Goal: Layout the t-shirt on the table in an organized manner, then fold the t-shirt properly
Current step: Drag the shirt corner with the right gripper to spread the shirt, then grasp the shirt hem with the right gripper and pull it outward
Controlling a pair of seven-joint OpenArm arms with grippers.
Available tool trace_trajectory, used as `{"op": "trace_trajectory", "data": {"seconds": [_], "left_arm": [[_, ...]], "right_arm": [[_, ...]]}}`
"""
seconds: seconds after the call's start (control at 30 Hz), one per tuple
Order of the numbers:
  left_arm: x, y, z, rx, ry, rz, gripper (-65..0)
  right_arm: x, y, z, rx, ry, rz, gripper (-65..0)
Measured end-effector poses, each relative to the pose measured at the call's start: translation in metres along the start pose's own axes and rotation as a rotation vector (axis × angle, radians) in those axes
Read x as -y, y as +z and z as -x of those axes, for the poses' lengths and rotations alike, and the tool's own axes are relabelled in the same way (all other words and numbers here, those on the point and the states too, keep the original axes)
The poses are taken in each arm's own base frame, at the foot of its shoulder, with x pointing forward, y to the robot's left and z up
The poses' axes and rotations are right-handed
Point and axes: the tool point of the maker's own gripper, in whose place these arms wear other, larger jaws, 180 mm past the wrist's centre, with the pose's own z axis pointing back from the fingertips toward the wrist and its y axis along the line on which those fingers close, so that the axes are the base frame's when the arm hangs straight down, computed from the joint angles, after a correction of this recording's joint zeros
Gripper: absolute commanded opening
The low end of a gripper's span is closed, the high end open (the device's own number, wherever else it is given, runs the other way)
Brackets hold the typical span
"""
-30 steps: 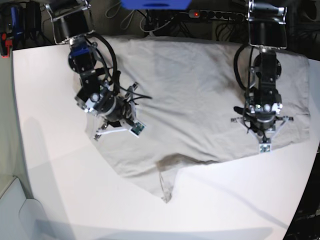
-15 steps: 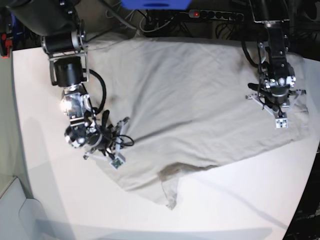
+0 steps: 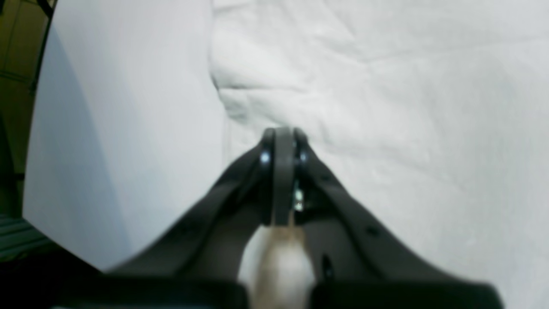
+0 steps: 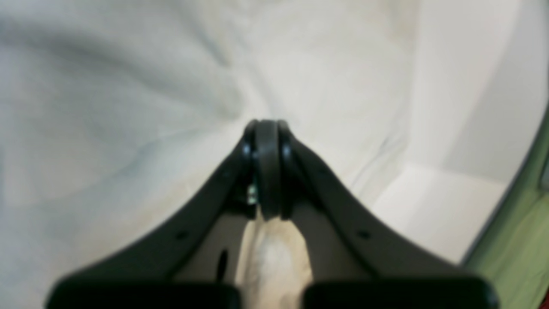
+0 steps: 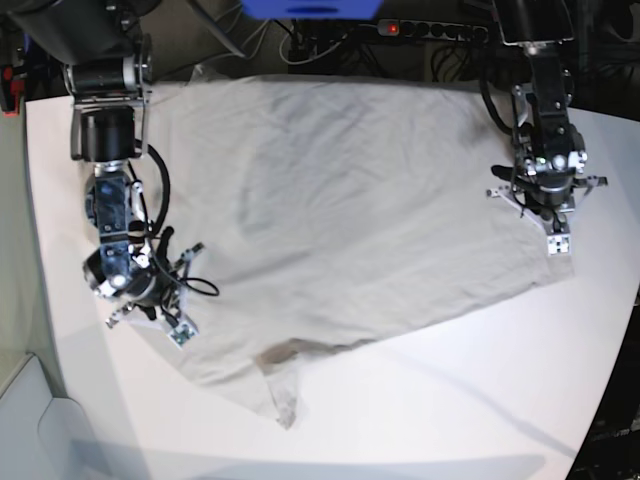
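Note:
The light grey-beige t-shirt (image 5: 350,200) lies spread over the white table (image 5: 450,400), with a folded corner pointing toward the front (image 5: 283,395). My left gripper (image 5: 558,243) is shut on the shirt's right edge. In the left wrist view the left gripper (image 3: 281,141) has its jaws closed, with cloth bunched under them and the shirt (image 3: 386,86) beyond. My right gripper (image 5: 178,330) is shut on the shirt's left lower edge. In the right wrist view the right gripper (image 4: 266,128) is also closed over bunched cloth (image 4: 128,107).
A power strip (image 5: 430,30), cables and a blue object (image 5: 310,8) sit behind the table's back edge. A white bin (image 5: 30,420) stands off the front left corner. Bare table (image 3: 128,107) lies beside the left gripper, and bare table (image 4: 450,128) lies beside the right one.
The right arm has moved toward the view's left and the front, and the left arm toward the back. The right arm drags the shirt with it, so its right edge has left the table's right edge.

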Motion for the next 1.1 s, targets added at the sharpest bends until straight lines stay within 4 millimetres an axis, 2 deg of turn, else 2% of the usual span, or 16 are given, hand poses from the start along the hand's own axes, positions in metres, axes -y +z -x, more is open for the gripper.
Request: {"op": "trace_trajectory", "data": {"seconds": [0.07, 0.13, 0.3, 0.43, 0.6, 0.73, 0.87, 1.0, 1.07, 1.1], "left_arm": [[0.001, -0.001, 0.003, -0.009, -0.001, 0.001, -64.9], [0.001, -0.001, 0.003, -0.008, 0.002, 0.003, -64.9], [0.001, 0.001, 0.002, -0.007, 0.002, 0.003, -64.9], [0.013, 0.008, -0.009, 0.03, 0.029, 0.027, -64.9], [0.012, 0.008, -0.008, 0.025, 0.029, 0.025, -64.9], [0.011, 0.007, -0.008, 0.024, 0.028, 0.023, -64.9], [0.012, 0.006, -0.015, 0.035, 0.036, 0.024, -64.9], [0.013, 0.007, -0.023, 0.057, 0.038, 0.027, -64.9], [0.013, 0.006, -0.018, 0.04, 0.037, 0.026, -64.9], [0.014, 0.006, -0.017, 0.038, 0.038, 0.027, -64.9]], "right_arm": [[-0.005, 0.001, -0.022, 0.046, 0.015, -0.003, -65.0], [-0.014, 0.001, -0.037, 0.088, 0.004, -0.026, -65.0], [-0.036, -0.021, -0.034, 0.035, 0.021, -0.101, -65.0], [-0.046, -0.037, -0.032, -0.003, 0.035, -0.157, -65.0], [-0.085, -0.043, -0.029, -0.005, 0.149, -0.186, -65.0], [-0.12, -0.032, -0.032, 0.036, 0.222, -0.219, -65.0], [-0.155, -0.009, -0.03, 0.032, 0.326, -0.282, -65.0], [-0.157, 0.009, -0.025, -0.012, 0.375, -0.258, -65.0], [-0.148, 0.012, -0.032, 0.007, 0.388, -0.239, -65.0], [-0.138, 0.012, -0.037, 0.014, 0.395, -0.218, -65.0]]}}
